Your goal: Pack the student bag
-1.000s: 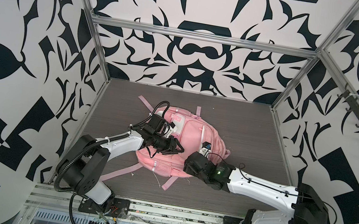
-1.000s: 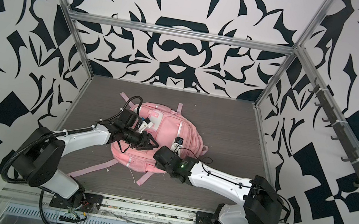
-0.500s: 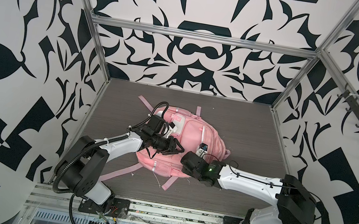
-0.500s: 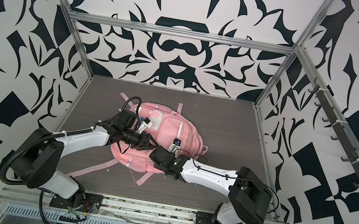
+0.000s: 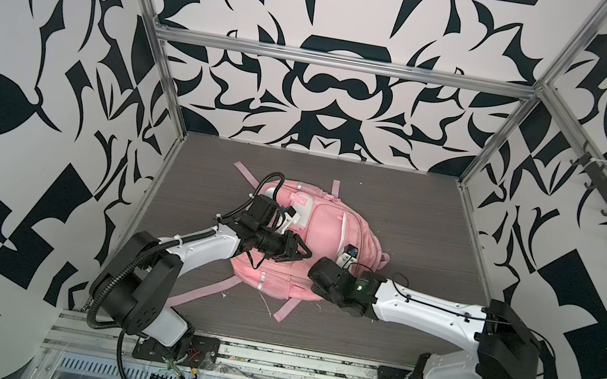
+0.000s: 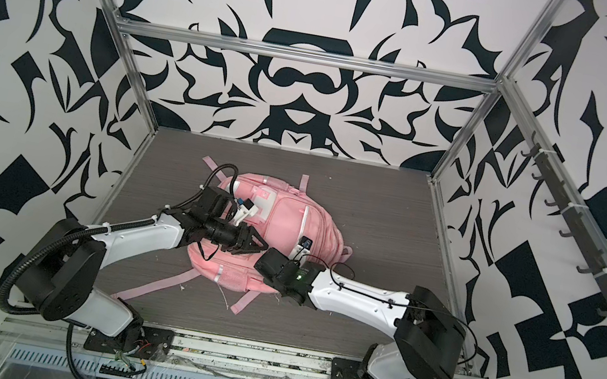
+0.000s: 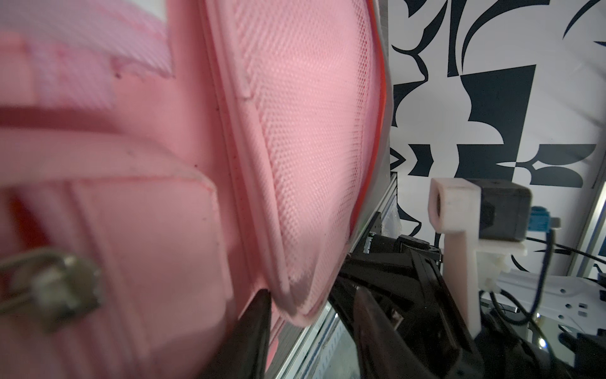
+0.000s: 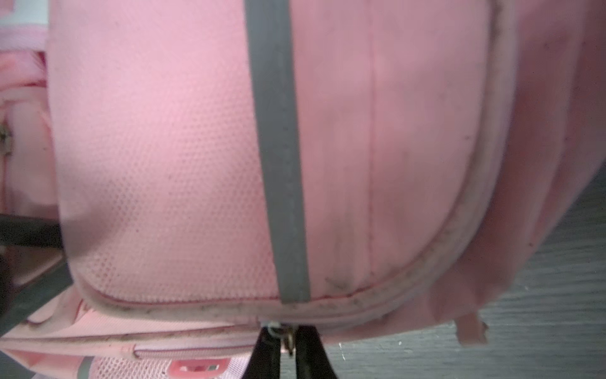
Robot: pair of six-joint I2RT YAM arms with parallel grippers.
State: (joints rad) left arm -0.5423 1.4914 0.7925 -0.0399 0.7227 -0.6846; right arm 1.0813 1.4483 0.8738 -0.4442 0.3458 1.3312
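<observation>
Lying between left tool (image 7: 311, 293) and right tool (image 8: 284, 330) is one pink, grey-striped student bag (image 5: 328, 228). Right clenches one zip pull (image 8: 288, 341); left gapes astride a pocket corner (image 7: 301, 297)

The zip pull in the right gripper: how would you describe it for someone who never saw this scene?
On the dark table lies the pink student bag; follow the grey strip across its front to the curved zip seam. There the right gripper is shut on a small metal zip pull. It alone sits at the strip's end, pinched between black fingers.
</observation>
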